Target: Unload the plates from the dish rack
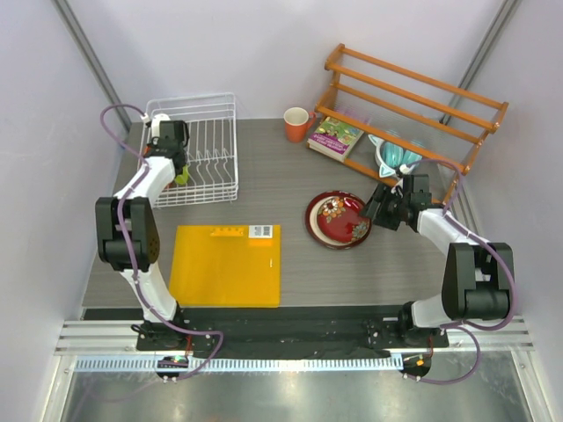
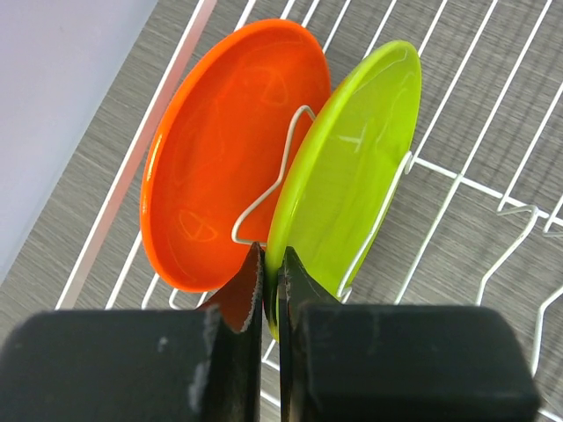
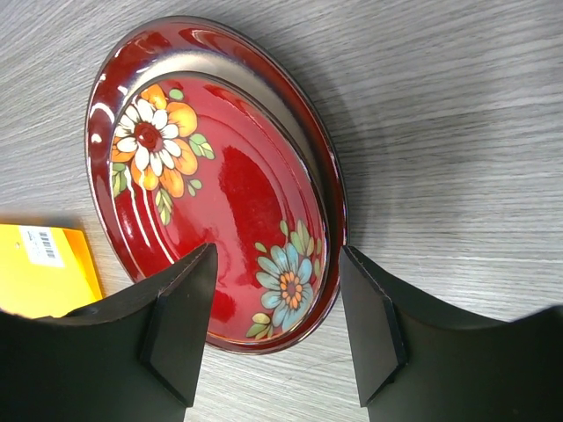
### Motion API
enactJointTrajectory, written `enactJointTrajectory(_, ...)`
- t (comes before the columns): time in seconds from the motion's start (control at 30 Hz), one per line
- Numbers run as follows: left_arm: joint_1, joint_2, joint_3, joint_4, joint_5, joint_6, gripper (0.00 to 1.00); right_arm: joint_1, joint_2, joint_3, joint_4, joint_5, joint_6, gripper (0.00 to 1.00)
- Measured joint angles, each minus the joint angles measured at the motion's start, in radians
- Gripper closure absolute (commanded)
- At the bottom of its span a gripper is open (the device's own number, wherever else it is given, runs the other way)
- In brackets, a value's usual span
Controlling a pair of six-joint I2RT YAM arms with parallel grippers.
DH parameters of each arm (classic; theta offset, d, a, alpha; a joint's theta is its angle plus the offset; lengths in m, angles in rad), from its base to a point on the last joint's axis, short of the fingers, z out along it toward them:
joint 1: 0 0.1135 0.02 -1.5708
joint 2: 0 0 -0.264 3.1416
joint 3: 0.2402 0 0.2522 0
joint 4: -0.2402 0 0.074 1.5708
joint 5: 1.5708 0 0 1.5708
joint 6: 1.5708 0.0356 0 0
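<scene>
The white wire dish rack (image 1: 211, 141) stands at the back left. In the left wrist view its wires (image 2: 457, 176) hold the orange plate (image 2: 220, 149) and the lime green plate (image 2: 352, 167) on edge, side by side. My left gripper (image 2: 273, 286) is shut on the lime plate's near rim; from above it (image 1: 180, 174) is at the rack's left side. The dark red flowered plate (image 1: 337, 220) lies flat on the table, also in the right wrist view (image 3: 211, 167). My right gripper (image 3: 277, 294) is open and empty over that plate's right edge (image 1: 374, 211).
A yellow mat (image 1: 227, 264) lies at the front centre, its corner showing in the right wrist view (image 3: 44, 264). An orange mug (image 1: 297, 123), a book (image 1: 334, 138), teal bowl-like items (image 1: 398, 156) and an orange wooden shelf (image 1: 413, 97) are at the back right.
</scene>
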Motion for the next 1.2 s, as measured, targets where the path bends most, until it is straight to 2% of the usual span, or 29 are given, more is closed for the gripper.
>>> enactJointTrajectory(0.23, -0.006, -0.049, -0.006, 0.002, -0.02, 0.031, 1.0, 0.0, 0.0, 0.0, 0.0, -0.008, 0.0, 0.36)
enactJointTrajectory(0.47, -0.045, -0.129, -0.006, 0.002, -0.12, 0.105, 1.0, 0.0, -0.004, 0.0, -0.002, 0.004, 0.0, 0.35)
enactJointTrajectory(0.6, -0.072, -0.168, -0.006, -0.016, -0.148, 0.108, 1.0, 0.002, -0.06, -0.002, -0.004, 0.044, -0.001, 0.33)
enactJointTrajectory(0.7, -0.092, -0.223, -0.011, -0.054, -0.117, 0.079, 1.0, 0.003, -0.135, -0.005, -0.003, 0.051, 0.0, 0.31)
enactJointTrajectory(0.8, -0.108, -0.299, -0.02, -0.083, -0.002, 0.021, 1.0, 0.006, -0.208, -0.005, 0.011, 0.033, 0.005, 0.29)
enactJointTrajectory(0.9, -0.124, -0.379, -0.048, -0.082, 0.171, -0.058, 1.0, 0.013, -0.235, -0.003, 0.041, -0.02, 0.014, 0.28)
enactJointTrajectory(1.03, -0.166, -0.433, -0.112, -0.04, 0.413, -0.162, 1.0, 0.06, -0.205, 0.008, 0.071, -0.076, 0.037, 0.27)
enactJointTrajectory(1.2, -0.232, -0.41, -0.214, 0.036, 0.681, -0.282, 1.0, 0.134, -0.113, 0.041, 0.14, -0.153, 0.091, 0.28)
